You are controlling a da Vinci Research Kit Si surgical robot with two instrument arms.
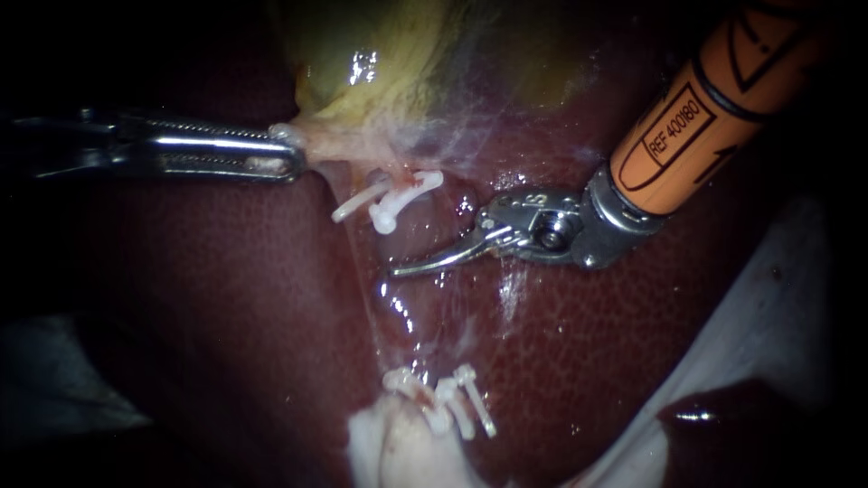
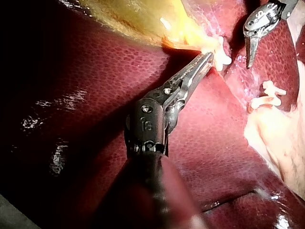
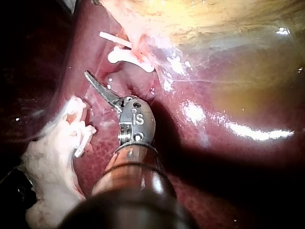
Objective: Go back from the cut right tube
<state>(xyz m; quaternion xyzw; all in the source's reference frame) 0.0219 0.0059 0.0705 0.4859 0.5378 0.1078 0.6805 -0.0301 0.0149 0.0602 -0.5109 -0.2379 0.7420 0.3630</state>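
Note:
My left instrument (image 1: 295, 159) comes in level from the left, its jaws shut on the pale neck of the yellow gallbladder (image 1: 380, 63), and it holds that tissue taut. White clips (image 1: 389, 201) sit on the tube stump just below that grip. More clips (image 1: 457, 402) sit on the lower stump, near pale tissue. My right instrument (image 1: 402, 268), on an orange shaft, has curved blades that lie together and hold nothing. They hang over the gap between the two clip groups. The right wrist view shows the blade tip (image 3: 91, 77) just short of the upper clips (image 3: 126, 55).
Dark red liver (image 1: 226, 316) fills the field under both instruments. A thin glistening film (image 1: 393, 303) runs between the clip groups. A white cloth (image 1: 778, 307) lies at the lower right. Pale fatty tissue (image 1: 389, 452) sits at the bottom beside the lower clips.

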